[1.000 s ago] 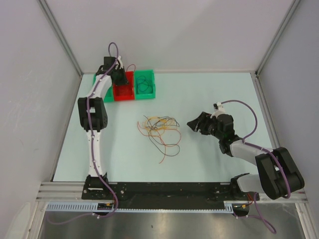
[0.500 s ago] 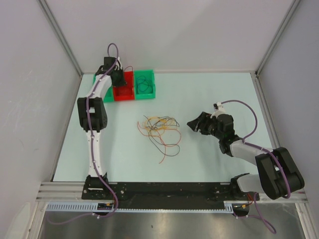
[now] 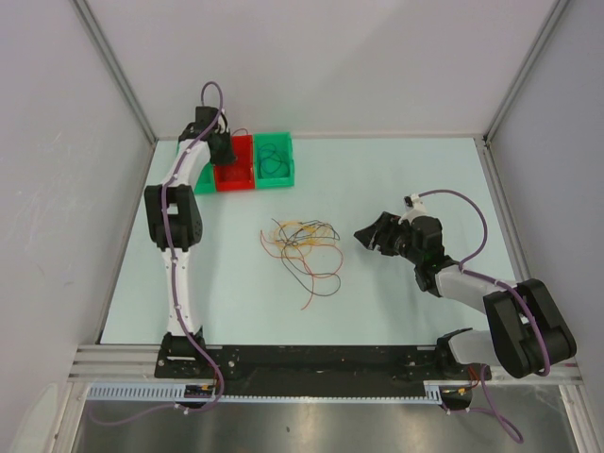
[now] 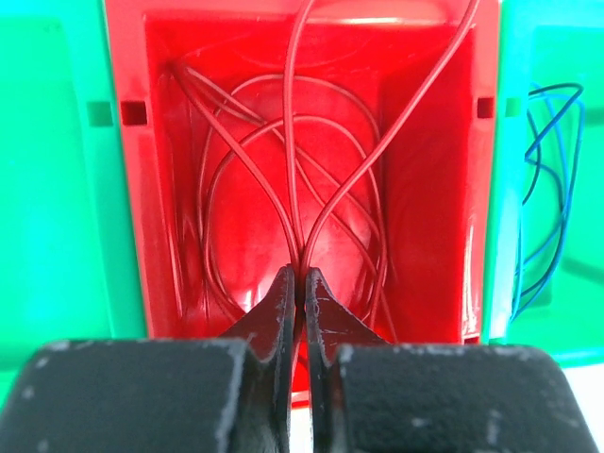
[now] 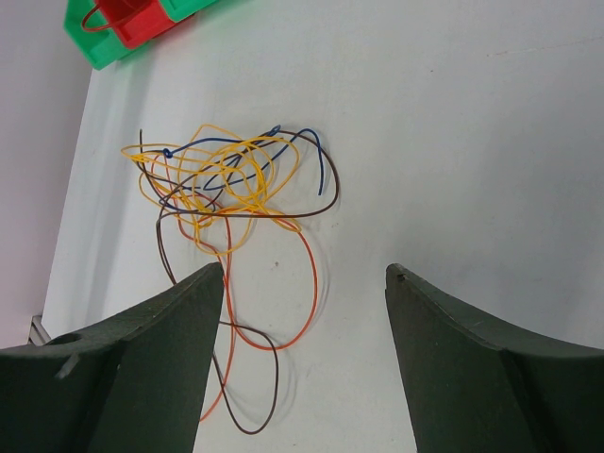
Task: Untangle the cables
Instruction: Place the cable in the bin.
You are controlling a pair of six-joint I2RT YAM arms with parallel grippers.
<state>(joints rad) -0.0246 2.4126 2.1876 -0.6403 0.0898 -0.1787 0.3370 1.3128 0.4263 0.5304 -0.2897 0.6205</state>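
Note:
The loose cables (image 3: 302, 247) lie tangled mid-table: yellow, orange, blue and dark brown loops (image 5: 231, 184). My left gripper (image 3: 225, 151) hangs over the red bin (image 3: 234, 176) at the far left. Its jaws are shut on a red cable (image 4: 293, 142), pinched at the fingertips (image 4: 299, 274), and both strands rise out of the top of the wrist view. More red cable loops lie on the bin floor (image 4: 236, 236). My right gripper (image 3: 363, 234) stands open to the right of the tangle, and in its wrist view (image 5: 304, 269) only bare table and an orange and a dark brown loop lie between the fingers.
A green bin (image 3: 288, 162) to the right of the red one holds blue cables (image 4: 552, 189). Another green bin (image 3: 201, 181) sits on its left, partly under my left arm. Grey walls enclose the table on three sides.
My left gripper has stayed shut and shifted slightly above the red bin. The right arm and the tangle have not moved.

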